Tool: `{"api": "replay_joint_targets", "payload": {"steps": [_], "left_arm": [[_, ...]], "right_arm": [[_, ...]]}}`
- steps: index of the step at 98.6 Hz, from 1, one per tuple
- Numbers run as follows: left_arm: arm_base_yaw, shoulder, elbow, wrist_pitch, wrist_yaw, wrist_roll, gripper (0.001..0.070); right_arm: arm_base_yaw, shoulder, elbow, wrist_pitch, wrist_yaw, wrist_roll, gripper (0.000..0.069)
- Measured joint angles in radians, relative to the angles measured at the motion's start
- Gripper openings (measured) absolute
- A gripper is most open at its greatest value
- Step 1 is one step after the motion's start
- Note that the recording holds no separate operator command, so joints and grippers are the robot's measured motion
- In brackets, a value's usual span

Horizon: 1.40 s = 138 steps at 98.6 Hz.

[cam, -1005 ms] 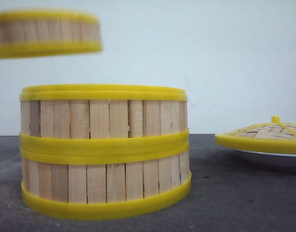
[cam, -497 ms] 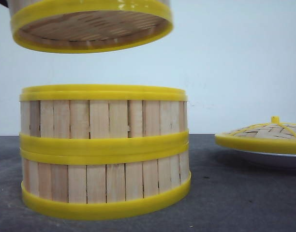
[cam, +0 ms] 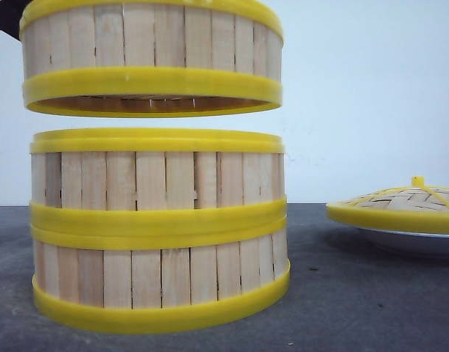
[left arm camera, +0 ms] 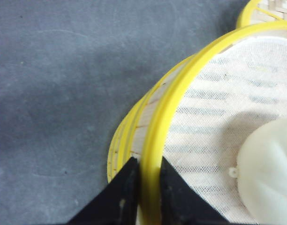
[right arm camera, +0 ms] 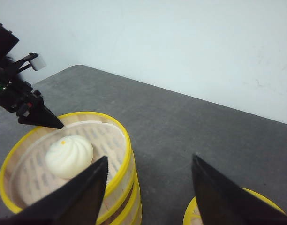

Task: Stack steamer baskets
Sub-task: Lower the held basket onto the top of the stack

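Note:
Two steamer baskets (cam: 158, 227) stand stacked on the dark table, with slatted wooden walls and yellow rings. A third basket (cam: 151, 55) hangs level just above them, a narrow gap between its bottom ring and the stack's top rim. My left gripper (left arm camera: 148, 161) is shut on this basket's yellow top rim (left arm camera: 181, 93), one finger inside and one outside. A white bun (left arm camera: 270, 173) lies inside it on mesh cloth. My right gripper (right arm camera: 150, 187) is open and empty, off to the right of the stack (right arm camera: 129, 197).
A domed woven lid (cam: 400, 205) with yellow rim and knob rests on a white plate (cam: 408, 240) at the right. Its edge shows at the lower right in the right wrist view. A white wall stands behind the table.
The held basket has moved right from the upper left and come down level over the stack. The stack and lid have not moved.

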Motion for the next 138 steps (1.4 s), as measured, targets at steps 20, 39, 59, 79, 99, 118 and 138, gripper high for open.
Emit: {"api": "replay_joint_targets", "payload": {"steps": [20, 39, 59, 79, 99, 118, 138], "left_arm": [[0.0, 0.0, -0.001, -0.002, 0.001, 0.0, 0.0031], [0.0, 0.0, -0.023, -0.017, 0.001, 0.0, 0.0031], [0.0, 0.0, -0.077, 0.032, 0.0, 0.0, 0.0031], [0.0, 0.004, -0.084, 0.078, 0.001, -0.005, 0.0031], [0.0, 0.012, -0.084, 0.09, 0.002, -0.011, 0.0031], [0.0, 0.023, -0.084, 0.084, 0.003, -0.016, 0.0031], [0.0, 0.027, -0.084, 0.064, 0.002, -0.015, 0.0031]], "right_arm": [[0.0, 0.0, 0.0, -0.004, 0.0, 0.0, 0.0343], [0.0, 0.0, 0.0, -0.004, 0.026, 0.0, 0.0343], [0.0, 0.0, 0.0, -0.004, 0.026, 0.0, 0.0343], [0.0, 0.0, 0.0, -0.004, 0.026, 0.0, 0.0343], [0.0, 0.0, 0.0, -0.004, 0.026, 0.0, 0.0343], [0.0, 0.0, 0.0, -0.004, 0.026, 0.0, 0.0343], [0.0, 0.0, 0.0, -0.004, 0.042, -0.001, 0.0343]]}}
